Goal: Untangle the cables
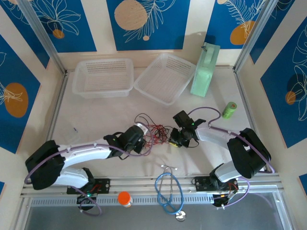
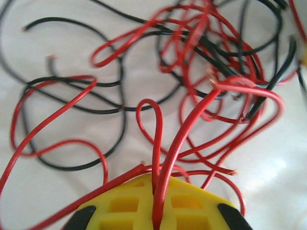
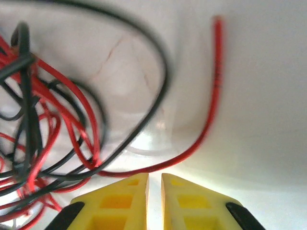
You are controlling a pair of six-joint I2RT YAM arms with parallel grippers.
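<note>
Cables [image 1: 154, 130]: thin red and black loops, loosely tangled; left gripper [image 2: 156, 189] clamped on red ones, right gripper [image 3: 154, 179] nearly together.

Light is bright and even, shadows fall soft on the table [image 1: 96, 115], and both wrist views blur the cables [image 3: 218, 62].

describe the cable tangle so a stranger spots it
On the white table, nearer than the clear baskets, the cables sit between the left gripper and right gripper. Thin red and black loops, unlike the thick blue stethoscope beside the arm bases.
</note>
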